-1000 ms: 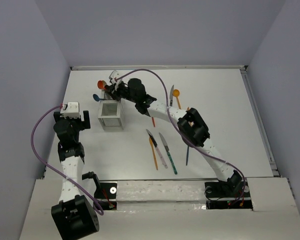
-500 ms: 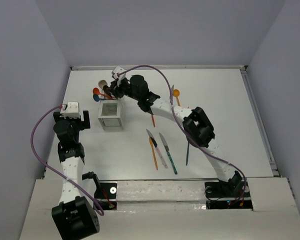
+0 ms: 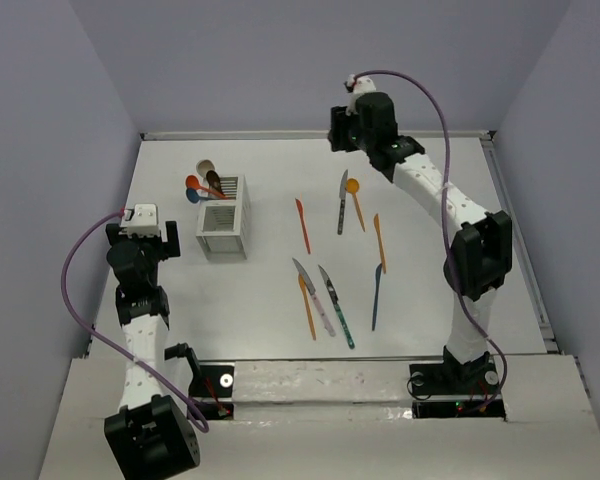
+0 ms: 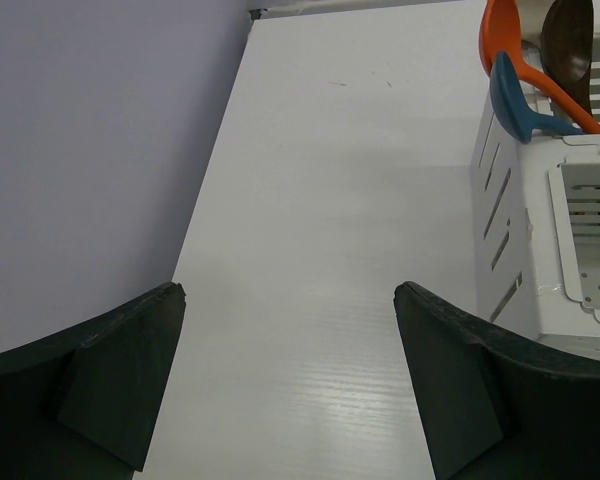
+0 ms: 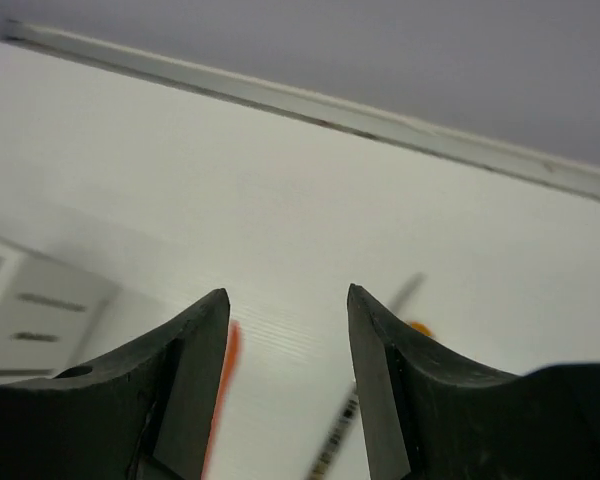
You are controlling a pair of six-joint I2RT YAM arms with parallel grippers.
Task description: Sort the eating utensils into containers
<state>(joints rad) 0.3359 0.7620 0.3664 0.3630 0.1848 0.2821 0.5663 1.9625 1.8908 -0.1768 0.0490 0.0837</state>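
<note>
Caddy [image 3: 223,232]: one, white and slatted, towards the left edge of the table [image 3: 460,180].

Spoons standing in the caddy: four.
- beige spoon [image 3: 206,167]: one
- orange spoon [image 3: 192,182]: one
- blue spoon [image 3: 193,196]: one
- brown spoon [image 3: 214,182]: one

Utensils lying loose mid-table: eight.
- silver-bladed knives: three, namely the far knife [image 3: 342,200], the pink-handled knife [image 3: 320,310] and the teal-handled knife [image 3: 340,320]
- orange knife [image 3: 302,225]: one
- loose orange spoon [image 3: 354,195]: one
- orange pieces of a kind that cannot be told: two, the right orange piece [image 3: 379,240] and the near orange piece [image 3: 308,315]
- slim blue piece [image 3: 377,295]: one

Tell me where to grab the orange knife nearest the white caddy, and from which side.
Take the orange knife at its middle, straight down from above. It lies flat and alone, pointing roughly far to near, so a grip across it, left to right, probably suits best.
</note>
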